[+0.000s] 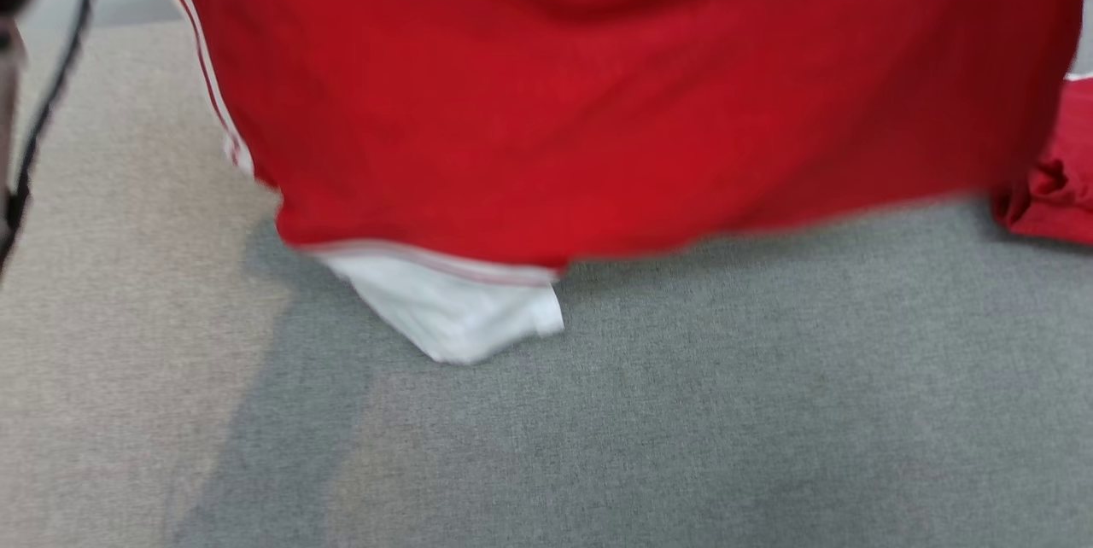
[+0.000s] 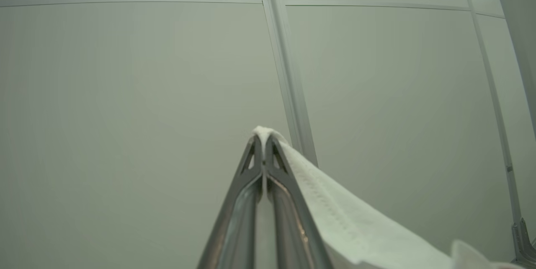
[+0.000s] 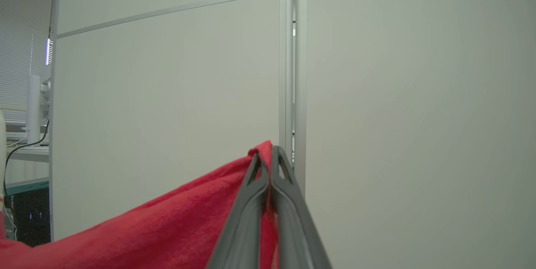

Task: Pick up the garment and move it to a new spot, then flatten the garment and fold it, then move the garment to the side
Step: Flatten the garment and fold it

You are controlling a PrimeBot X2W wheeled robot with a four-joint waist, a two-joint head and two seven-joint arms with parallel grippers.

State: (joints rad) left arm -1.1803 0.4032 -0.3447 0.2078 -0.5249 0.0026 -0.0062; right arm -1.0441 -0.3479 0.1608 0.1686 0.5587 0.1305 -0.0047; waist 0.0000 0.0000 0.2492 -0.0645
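The garment (image 1: 598, 104) is red with thin white stripes down its left side and a white part (image 1: 452, 309) hanging from its lower edge. In the head view it hangs spread across the top, held up above the grey surface (image 1: 683, 403), its picture blurred. My left gripper (image 2: 263, 137) is shut on a white hem of the garment (image 2: 335, 214), which trails off to the lower right. My right gripper (image 3: 268, 151) is shut on a red edge of the garment (image 3: 167, 227), which drapes to the lower left. Both grippers point at pale wall panels.
A second heap of red cloth (image 1: 1055, 181) lies at the right edge of the grey surface. A black cable (image 1: 51, 96) hangs at the far left over a beige strip (image 1: 111, 275). A desk with a dark box (image 3: 27, 218) stands beyond the panels.
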